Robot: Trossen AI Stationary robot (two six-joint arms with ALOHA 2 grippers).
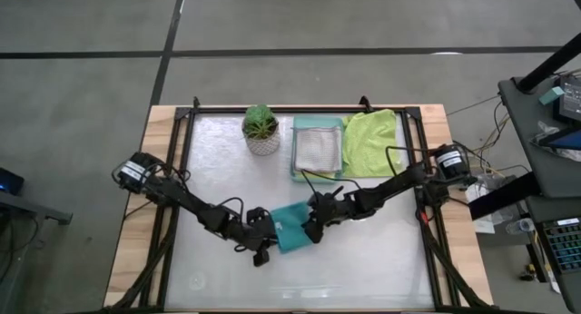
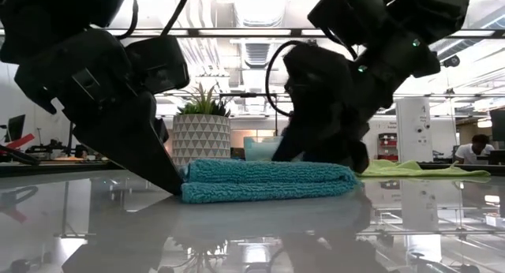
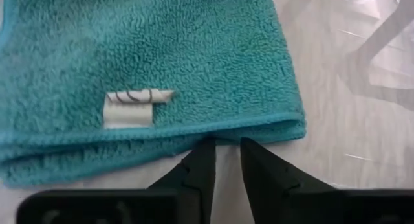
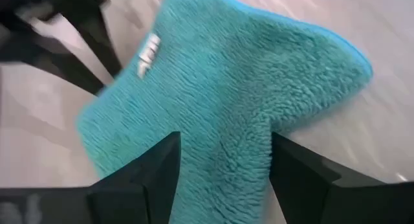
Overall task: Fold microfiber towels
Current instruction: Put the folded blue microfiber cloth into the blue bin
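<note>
The teal towel [image 1: 292, 225] is lying folded near the table's [image 1: 381, 278] middle (soft, light, limp). Right gripper [image 4: 223, 175] is straddling it, jaws half open; left gripper [image 3: 224, 160], nearly closed, is touching its hem, empty. Pinching corners suits best.
</note>
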